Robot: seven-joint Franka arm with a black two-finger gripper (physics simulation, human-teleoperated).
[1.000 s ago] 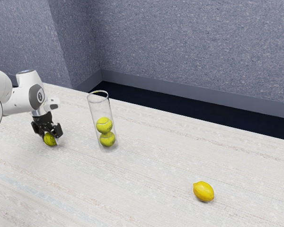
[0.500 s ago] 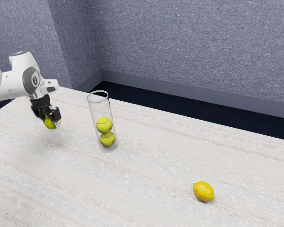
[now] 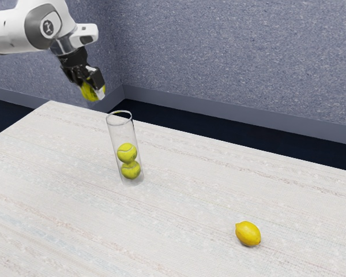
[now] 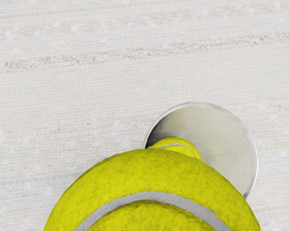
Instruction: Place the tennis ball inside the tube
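At the exterior view's left, the arm (image 3: 17, 32) reaches in and carries the gripper (image 3: 93, 90) well above the table (image 3: 190, 202). The gripper is pinching the ball (image 3: 90, 92) between its two fingers; the ball hangs clear of the table, higher than the tube's top. Next, toward the exterior view's right from the gripper and below it, the tube (image 3: 124, 134) stands on the table, mouth upward. Inside it, lower than the gripper, an upper ball (image 3: 127, 152) rests on a lower ball (image 3: 131, 169), with room above them. Farthest to the exterior view's right, well apart from the gripper and lower, a lemon (image 3: 248, 234) lies on the table; it is judged to have no part in the job. The wrist view finds the held ball overlapping part of the tube's mouth, the rest of the opening being exposed beside it: alignment is assessed as close but off centre. Step in hand: the carry to the tube, with grasp and lift judged complete and insertion outstanding. The next move calls for a short sideways correction at this height until ball and opening share one centre, then a straight, slow descent and release at the mouth. Risk noted: lowering off centre could catch the rim and tip the tube or send the ball onto the table.
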